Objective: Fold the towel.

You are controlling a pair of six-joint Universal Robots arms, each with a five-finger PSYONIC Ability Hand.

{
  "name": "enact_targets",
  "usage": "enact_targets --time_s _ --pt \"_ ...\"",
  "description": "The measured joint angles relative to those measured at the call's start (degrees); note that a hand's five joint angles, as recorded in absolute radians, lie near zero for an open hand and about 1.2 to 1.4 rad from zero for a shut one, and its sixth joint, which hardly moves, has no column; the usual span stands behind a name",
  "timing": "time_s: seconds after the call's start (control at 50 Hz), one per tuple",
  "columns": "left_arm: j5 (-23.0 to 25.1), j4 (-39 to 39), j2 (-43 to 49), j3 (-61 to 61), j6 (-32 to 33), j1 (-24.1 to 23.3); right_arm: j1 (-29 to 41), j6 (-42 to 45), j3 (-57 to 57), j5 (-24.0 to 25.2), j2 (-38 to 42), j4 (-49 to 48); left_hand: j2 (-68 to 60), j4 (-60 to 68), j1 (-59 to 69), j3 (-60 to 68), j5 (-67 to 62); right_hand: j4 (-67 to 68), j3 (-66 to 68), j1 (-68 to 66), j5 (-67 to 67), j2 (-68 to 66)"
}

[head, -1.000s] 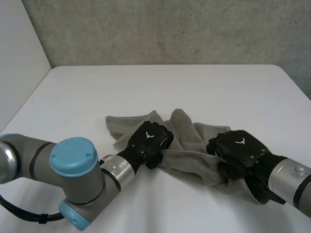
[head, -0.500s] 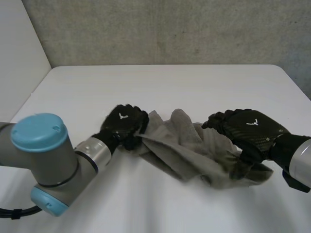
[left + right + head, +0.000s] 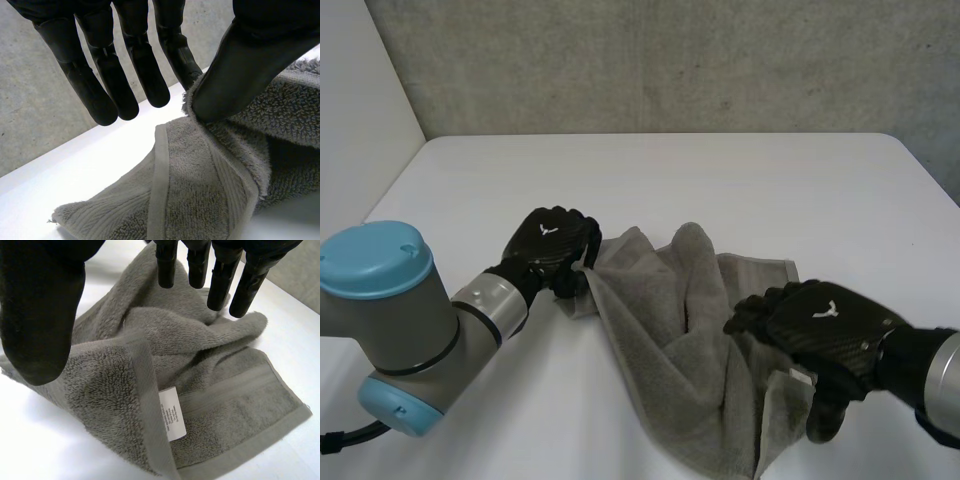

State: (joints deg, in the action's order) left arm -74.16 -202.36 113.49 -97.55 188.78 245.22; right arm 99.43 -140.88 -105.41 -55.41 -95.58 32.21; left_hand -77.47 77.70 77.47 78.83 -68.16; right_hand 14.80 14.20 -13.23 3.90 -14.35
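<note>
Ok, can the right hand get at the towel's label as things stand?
Probably yes: the label lies face up on the towel under the palm of the open right hand, with nothing covering it.

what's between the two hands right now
The grey towel, bunched, runs from the left hand to the right hand, seen in the head view.

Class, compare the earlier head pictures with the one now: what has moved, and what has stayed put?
The left hand, pinching an edge of the towel, has swung out to the robot's left, drawing it wider. The right hand moved away, then back toward the robot. The table stayed as it was.
</note>
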Motion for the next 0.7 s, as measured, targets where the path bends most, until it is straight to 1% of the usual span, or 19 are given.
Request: enact_targets --time_s 0.1,0.18,0.32,0.36,0.38,0.4,0.42,0.44,0.46,0.48,0.5,0.58,0.7 --pt "0.0 0.4 -0.2 -0.1 -0.1 0.2 2.2 3.4 -4.4 0.5 -1.0 -4.5 0.0 0.0 0.0 0.0 0.0 0.0 0.0 0.0 0.0 0.0" --pt "-0.1 0.4 -0.2 -0.3 -0.1 0.2 4.7 4.8 -6.7 0.0 -1.5 -6.1 0.0 0.0 0.0 0.0 0.0 0.8 0.9 -2.3 1.9 -1.0" --pt "-0.1 0.4 -0.1 -0.4 -0.1 0.2 7.0 5.4 -10.1 -1.9 -1.5 -8.1 0.0 0.0 0.0 0.1 0.0 14.7 15.1 -16.0 16.1 -15.3" --pt "-0.1 0.4 0.0 -0.3 -0.1 0.3 7.2 5.4 -11.5 -2.7 -1.3 -9.4 0.0 0.0 0.0 0.1 0.0 22.8 23.3 -24.3 24.1 -23.4" --pt "-0.1 0.3 0.0 -0.3 -0.1 0.3 7.3 5.4 -12.1 -3.2 -1.2 -10.3 0.0 0.0 0.0 0.1 0.0 28.1 29.3 -30.2 29.3 -29.5" --pt "-0.1 0.3 0.1 -0.2 -0.1 0.3 7.3 5.5 -12.5 -3.4 -1.1 -10.8 0.0 0.0 0.0 0.1 0.0 30.3 31.0 -31.9 31.4 -31.2" --pt "-0.1 0.3 0.2 -0.1 -0.1 0.4 7.3 5.6 -13.1 -4.0 -0.9 -11.9 0.0 0.0 0.0 0.1 0.0 39.8 40.4 -41.6 41.1 -40.9" --pt "-0.1 0.3 0.2 -0.1 -0.1 0.5 7.2 5.7 -13.4 -4.2 -0.8 -12.6 0.0 0.0 0.0 0.1 0.0 43.6 44.2 -45.5 44.9 -44.7" --pt "-0.1 0.3 0.3 0.0 -0.1 0.6 7.2 6.0 -14.0 -4.9 -0.5 -13.8 0.0 0.0 0.0 0.1 0.0 51.2 51.7 -54.1 52.6 -52.3" --pt "-0.1 0.3 0.4 0.1 -0.1 0.7 7.2 6.1 -14.1 -5.2 -0.4 -14.3 0.0 0.0 0.0 0.1 0.0 53.9 54.4 -56.2 55.5 -55.0" --pt "-0.1 0.3 0.5 0.1 -0.1 0.8 7.1 6.5 -14.3 -5.9 -0.2 -15.3 0.0 0.0 0.0 0.1 0.0 59.4 60.1 -62.2 61.2 -60.5" --pt "0.0 0.2 0.7 0.4 0.0 1.2 6.8 7.2 -13.7 -7.3 0.2 -17.3 0.0 0.0 0.0 0.1 0.0 61.5 62.1 -63.2 63.2 -61.1" --pt "0.0 0.0 0.8 1.3 0.2 1.7 6.1 6.1 -8.8 -8.3 -0.2 -20.7 0.0 0.0 0.0 0.1 0.0 61.5 62.1 -63.2 63.2 -61.1"
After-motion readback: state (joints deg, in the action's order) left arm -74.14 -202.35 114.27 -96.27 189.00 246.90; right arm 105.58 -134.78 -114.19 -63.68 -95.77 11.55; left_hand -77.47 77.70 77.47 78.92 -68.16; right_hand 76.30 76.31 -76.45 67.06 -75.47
